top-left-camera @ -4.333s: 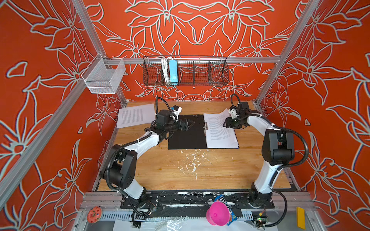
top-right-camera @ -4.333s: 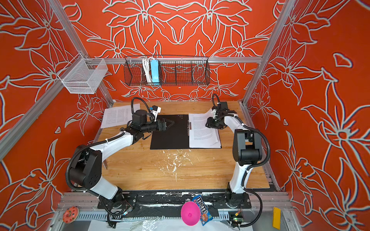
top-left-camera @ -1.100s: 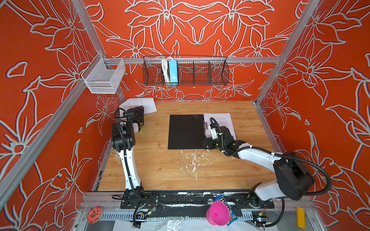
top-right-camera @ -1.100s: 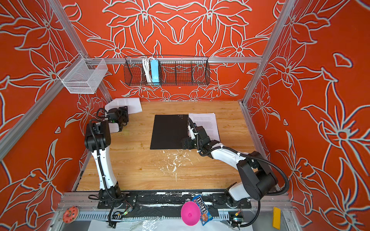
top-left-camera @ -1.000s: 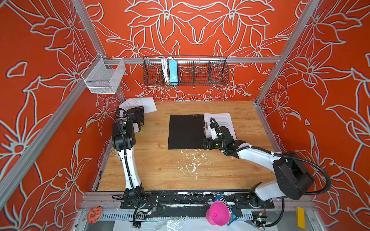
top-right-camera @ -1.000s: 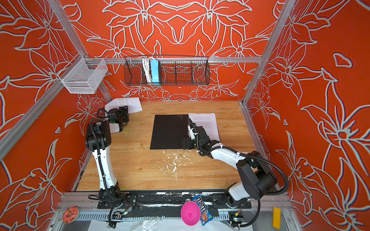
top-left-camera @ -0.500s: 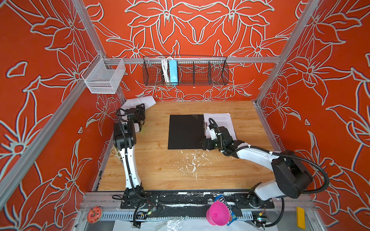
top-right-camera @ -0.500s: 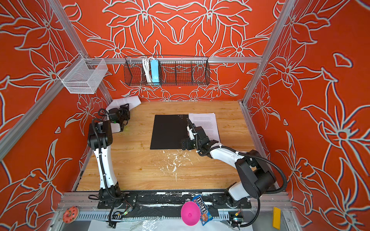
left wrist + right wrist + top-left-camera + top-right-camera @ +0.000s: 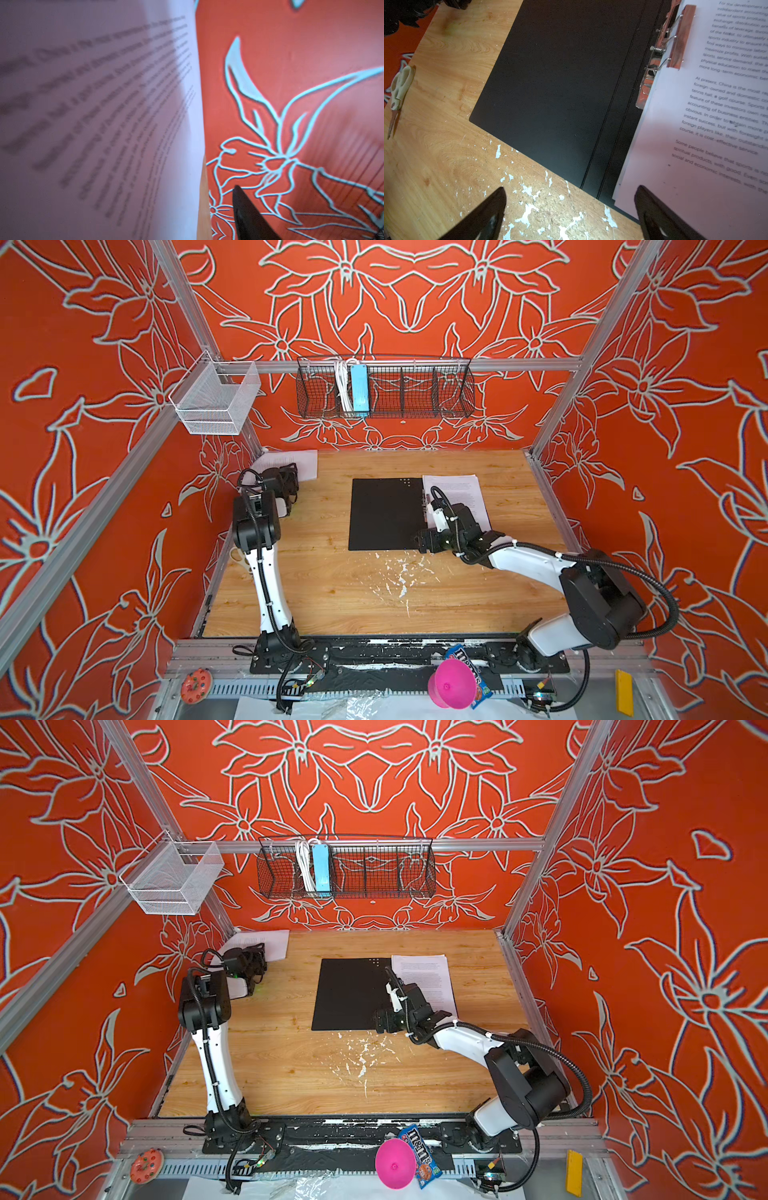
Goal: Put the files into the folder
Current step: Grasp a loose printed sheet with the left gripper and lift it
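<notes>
While white paint flecks (image 9: 397, 572) scar the wooden table (image 9: 332, 601) and cream-handled scissors (image 9: 399, 89) lie near its left edge, the folder (image 9: 384, 514) lies open and flat at mid-table, matte black inside facing up. Clipped files (image 9: 461, 493), white sheets dense with small black print, cover its right half under a shiny metal clip (image 9: 662, 47) beside the spine; the right arm hides their near part in both top views. Loose files (image 9: 303, 462) sit in the far left corner against the red flowered wall, the page bowed in the left wrist view. The left gripper (image 9: 289, 481) is at their near edge; one black finger (image 9: 247, 216) shows beside the paper, and whether the jaws pinch a sheet cannot be told. The right gripper (image 9: 570, 190) hangs over the folder's near edge, jaws spread wide and empty, one finger over bare wood, the other over the clipped page. A black wire basket (image 9: 415, 385) on the back wall holds a light-blue power strip (image 9: 359, 387); a white mesh basket (image 9: 216, 402) hangs at left.
</notes>
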